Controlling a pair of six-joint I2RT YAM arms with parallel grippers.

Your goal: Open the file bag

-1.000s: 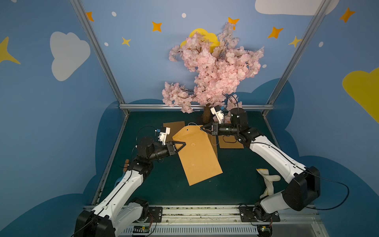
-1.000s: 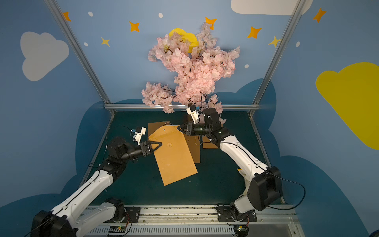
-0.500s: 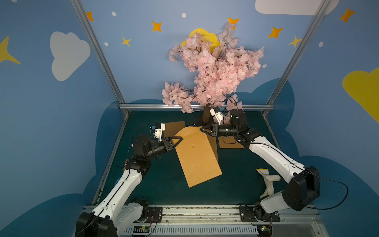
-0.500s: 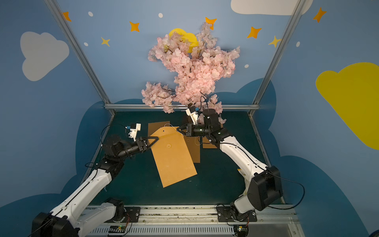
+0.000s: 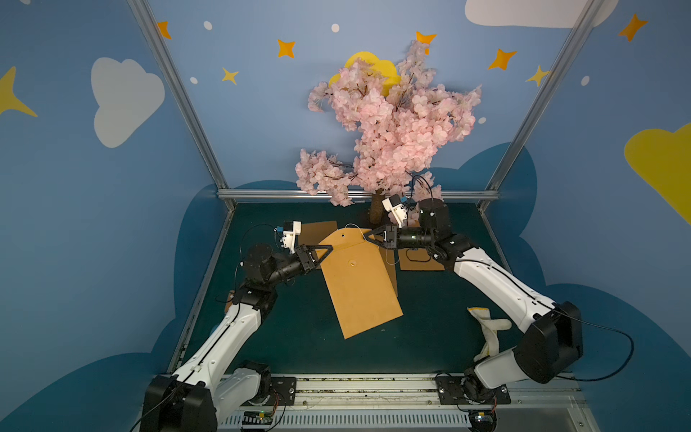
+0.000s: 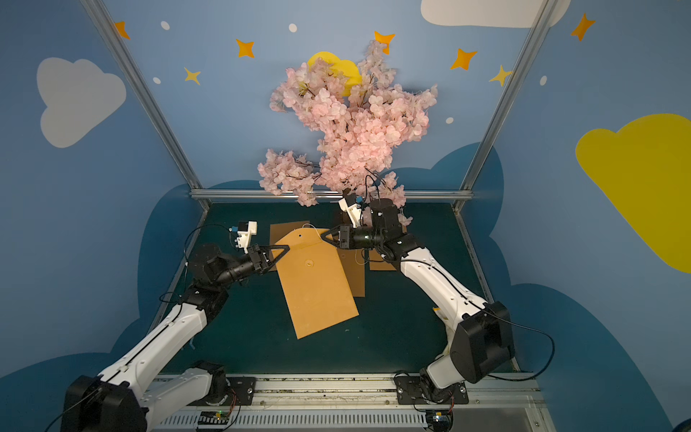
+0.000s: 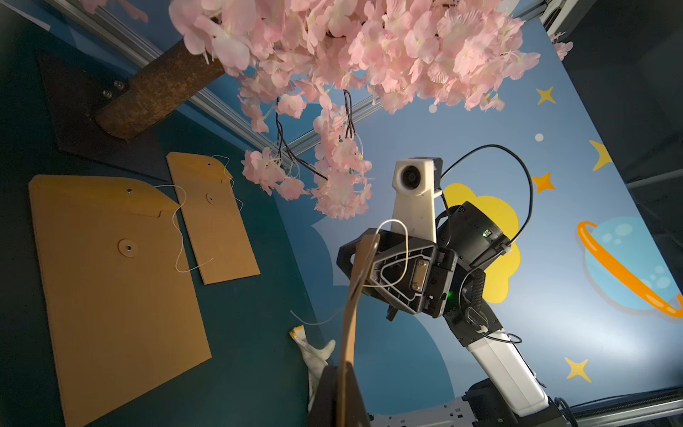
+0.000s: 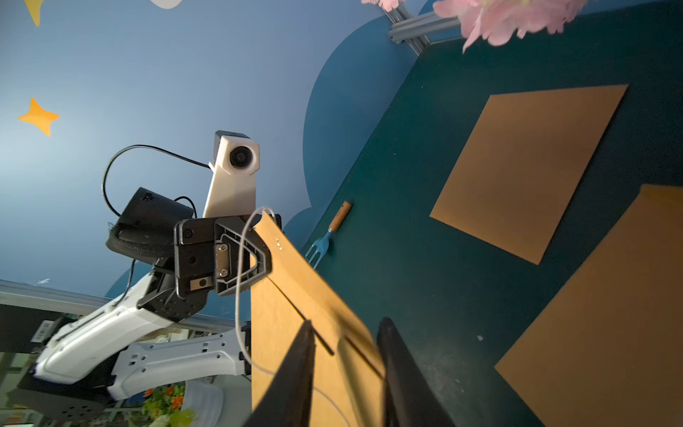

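Observation:
The file bag (image 5: pixel 359 284), a brown paper envelope with a button (image 5: pixel 351 263) and a white string (image 5: pixel 353 226), hangs tilted above the green table (image 5: pixel 284 336) in both top views. My left gripper (image 5: pixel 331 247) is shut on its left upper edge; in the left wrist view the bag (image 7: pixel 351 314) shows edge-on, rising out of that gripper (image 7: pixel 343 373). My right gripper (image 5: pixel 368 235) is at the flap's right corner. In the right wrist view this gripper (image 8: pixel 347 325) is open, its fingers (image 8: pixel 295 369) standing apart on either side of the flap (image 8: pixel 295 281).
Three other brown envelopes lie flat on the table. A pink blossom tree (image 5: pixel 389 131) stands at the back, behind both grippers. A white glove (image 5: pixel 490 329) lies at the right, a wooden-handled fork (image 8: pixel 329 236) at the left.
The right gripper's jaws have come apart at the flap. The left gripper has closed tighter on the bag's left edge and moved slightly back and up with it.

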